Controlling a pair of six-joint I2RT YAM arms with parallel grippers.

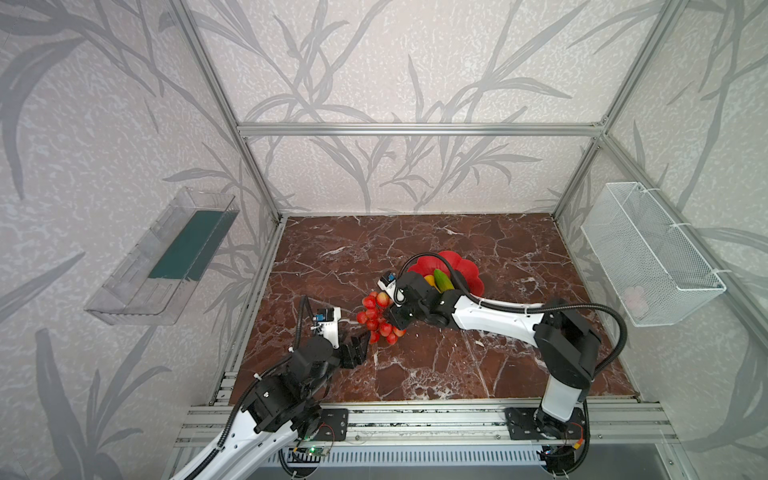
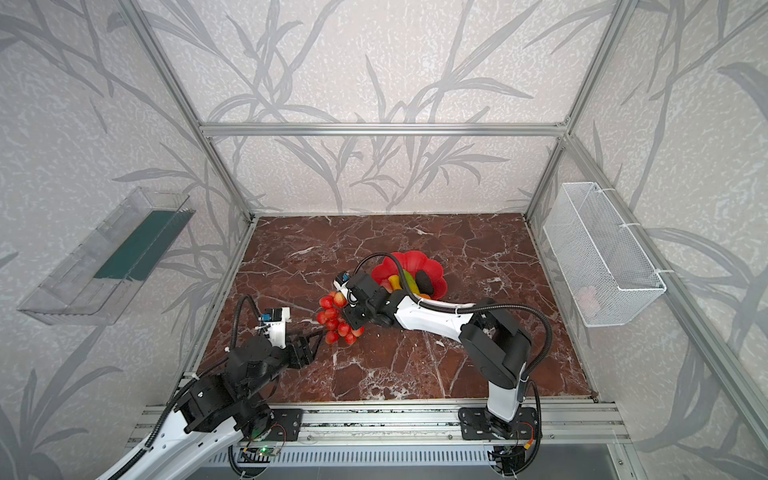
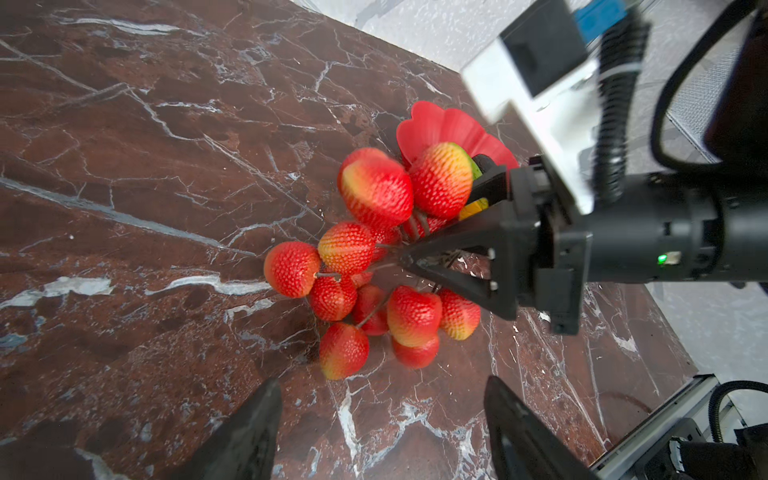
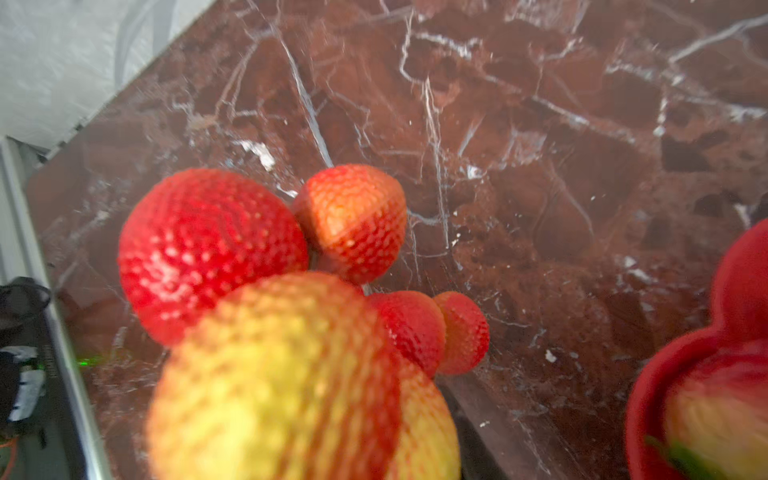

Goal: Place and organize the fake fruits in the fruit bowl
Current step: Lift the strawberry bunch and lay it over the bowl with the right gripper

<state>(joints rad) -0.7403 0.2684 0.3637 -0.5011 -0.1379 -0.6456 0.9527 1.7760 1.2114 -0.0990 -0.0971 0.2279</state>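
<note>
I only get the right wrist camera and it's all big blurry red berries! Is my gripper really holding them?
Observer: Yes. The left wrist view shows the right gripper shut on the berry cluster.
Operator: Where's the other gripper?
Observer: The left gripper is open, close to the cluster but not touching it.
Operator: What's inside the bowl?
Observer: In a top view the fruit bowl holds a dark avocado beside a green-yellow fruit.
</note>
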